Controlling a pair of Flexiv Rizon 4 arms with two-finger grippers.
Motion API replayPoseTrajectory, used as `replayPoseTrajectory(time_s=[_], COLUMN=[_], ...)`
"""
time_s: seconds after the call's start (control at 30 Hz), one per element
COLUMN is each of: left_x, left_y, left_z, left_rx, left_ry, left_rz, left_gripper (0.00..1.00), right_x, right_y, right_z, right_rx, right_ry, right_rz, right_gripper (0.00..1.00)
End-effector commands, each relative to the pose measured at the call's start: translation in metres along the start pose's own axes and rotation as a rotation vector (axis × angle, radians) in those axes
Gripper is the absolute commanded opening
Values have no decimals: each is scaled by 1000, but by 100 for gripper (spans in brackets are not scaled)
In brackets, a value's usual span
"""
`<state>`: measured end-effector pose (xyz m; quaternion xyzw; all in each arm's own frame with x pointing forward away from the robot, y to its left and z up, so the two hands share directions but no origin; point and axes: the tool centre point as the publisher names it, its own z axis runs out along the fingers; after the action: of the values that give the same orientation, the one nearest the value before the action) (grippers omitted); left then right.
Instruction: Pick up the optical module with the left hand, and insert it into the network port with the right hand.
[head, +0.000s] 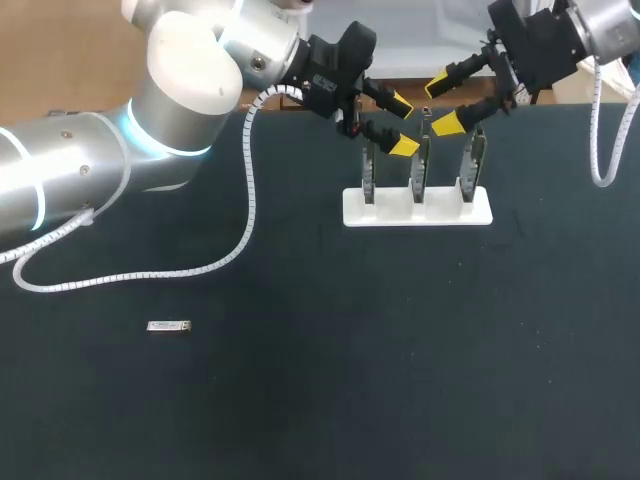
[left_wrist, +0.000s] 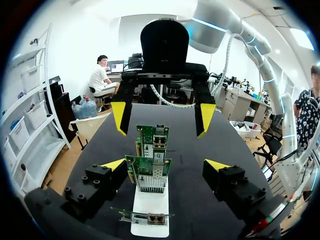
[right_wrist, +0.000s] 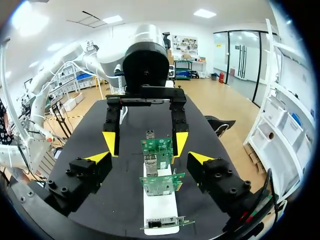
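Three network cards (head: 419, 175) on white stand (head: 417, 210); optical module (head: 168, 325) details indistinct.

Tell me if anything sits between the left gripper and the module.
No object does. The module lies alone on the table, well away from the left gripper; only that arm's own white cable drapes across the line between them.

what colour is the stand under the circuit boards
White. The stand shows best in the head view.

Table (head: 330, 410): one, flat matte black top, spanning nearly the whole head view, far edge straight across at the back, evenly lit, same dark surface in both wrist views.
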<state>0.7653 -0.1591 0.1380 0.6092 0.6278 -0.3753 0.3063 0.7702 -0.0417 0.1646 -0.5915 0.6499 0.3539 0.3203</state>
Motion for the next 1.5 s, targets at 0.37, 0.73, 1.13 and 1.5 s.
replayPoseTrajectory(time_s=[0.37, 0.73, 1.13, 1.5], left_x=[-1, -1, -1, -1], left_y=[1, 1, 1, 1], left_z=[0, 0, 0, 0], left_rx=[1, 1, 1, 1], left_ry=[3, 3, 3, 3], left_rz=[-1, -1, -1, -1], left_gripper=[100, 100, 100, 100], right_x=[-7, -13, -26, -22], right_y=[4, 7, 2, -3], right_z=[-21, -19, -3, 6], right_rx=[-11, 2, 7, 0], right_ry=[-41, -56, -84, -80], right_rz=[-20, -41, -72, -64], right_gripper=[100, 0, 0, 0])
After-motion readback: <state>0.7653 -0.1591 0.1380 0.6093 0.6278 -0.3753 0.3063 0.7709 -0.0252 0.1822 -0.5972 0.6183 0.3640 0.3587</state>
